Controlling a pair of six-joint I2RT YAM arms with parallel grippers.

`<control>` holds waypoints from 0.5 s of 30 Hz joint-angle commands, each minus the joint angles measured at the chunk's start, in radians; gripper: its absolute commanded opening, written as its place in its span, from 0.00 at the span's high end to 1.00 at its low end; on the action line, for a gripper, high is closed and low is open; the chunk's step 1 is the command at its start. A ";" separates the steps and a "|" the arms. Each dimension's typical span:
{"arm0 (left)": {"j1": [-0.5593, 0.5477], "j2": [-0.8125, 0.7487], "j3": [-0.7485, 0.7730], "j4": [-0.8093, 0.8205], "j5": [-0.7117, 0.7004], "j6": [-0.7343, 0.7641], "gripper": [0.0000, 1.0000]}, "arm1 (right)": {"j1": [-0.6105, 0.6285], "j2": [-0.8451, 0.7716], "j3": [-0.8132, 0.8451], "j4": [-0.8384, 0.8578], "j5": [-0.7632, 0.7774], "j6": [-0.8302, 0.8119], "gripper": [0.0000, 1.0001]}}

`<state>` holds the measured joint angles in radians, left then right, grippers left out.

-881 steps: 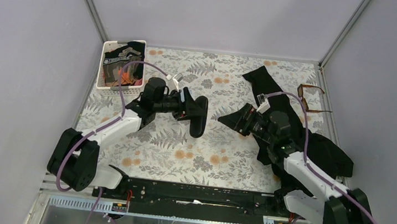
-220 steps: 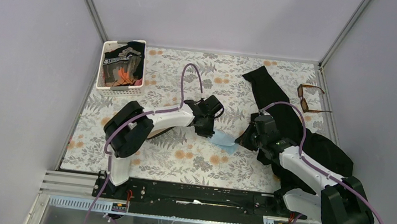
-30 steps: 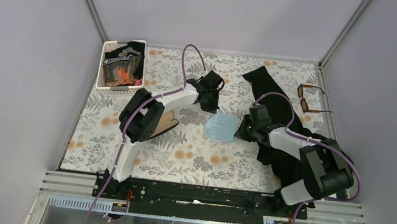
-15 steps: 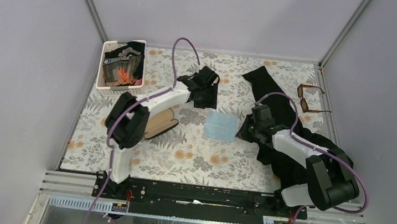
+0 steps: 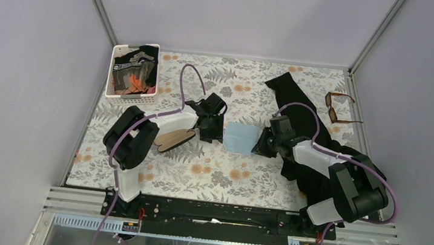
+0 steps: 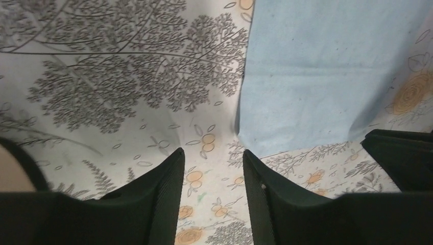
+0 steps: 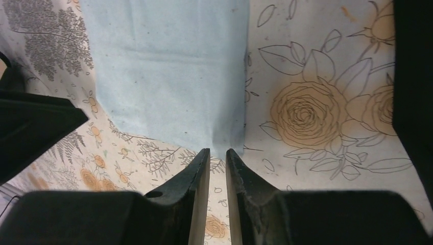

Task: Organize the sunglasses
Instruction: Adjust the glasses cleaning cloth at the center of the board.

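Sunglasses (image 5: pixel 339 108): lay in far right corner, beyond and right of your right gripper (image 7: pixel 218 151), the nearer one; its jaws nearly met at the blue cloth (image 5: pixel 240 138), hold indeterminable. Left gripper (image 6: pixel 212 153): stood apart, empty.

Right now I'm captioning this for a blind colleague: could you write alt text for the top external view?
A light-blue cloth lies flat mid-table between the left gripper and the right gripper, both at its edges. The sunglasses sit untouched at the far right corner, beside a black fabric; an open glasses case lies left of the cloth.
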<state>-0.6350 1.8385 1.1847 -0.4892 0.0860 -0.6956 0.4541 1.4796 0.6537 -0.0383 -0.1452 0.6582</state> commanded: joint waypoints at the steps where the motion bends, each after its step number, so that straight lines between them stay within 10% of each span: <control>1: -0.019 0.038 0.002 0.108 0.029 -0.032 0.51 | 0.017 0.013 0.035 0.070 -0.016 0.018 0.75; 15: -0.049 0.072 -0.014 0.171 0.074 -0.064 1.00 | 0.016 0.065 0.001 0.083 0.046 0.002 0.78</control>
<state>-0.6739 1.9068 1.1839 -0.3634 0.1467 -0.7521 0.4622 1.5272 0.6544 0.0372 -0.1413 0.6678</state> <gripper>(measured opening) 0.025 0.229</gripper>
